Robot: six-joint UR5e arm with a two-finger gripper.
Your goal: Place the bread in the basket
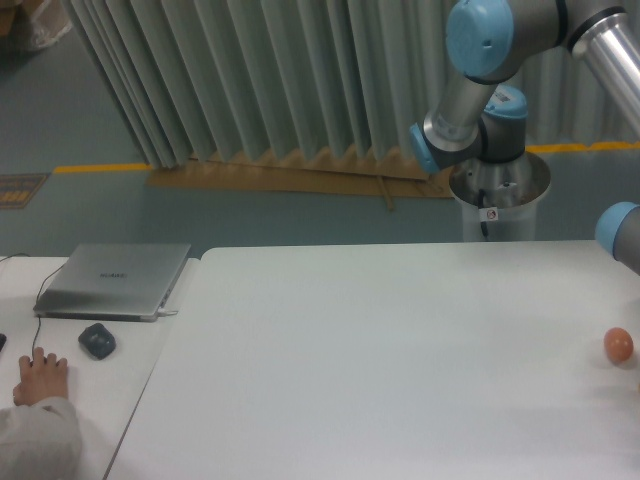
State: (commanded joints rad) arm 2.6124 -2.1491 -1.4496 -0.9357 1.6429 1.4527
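The bread does not show in this view, and neither does the basket. A smooth orange-brown egg-shaped ball lies on the white table near its right edge. Of the robot I see only arm links and blue joints at the upper right, plus one blue joint cut off by the right frame edge. The gripper itself is out of frame.
On a side desk at the left are a closed grey laptop, a dark mouse and a person's hand. The robot's pedestal stands behind the table, in front of a pleated curtain.
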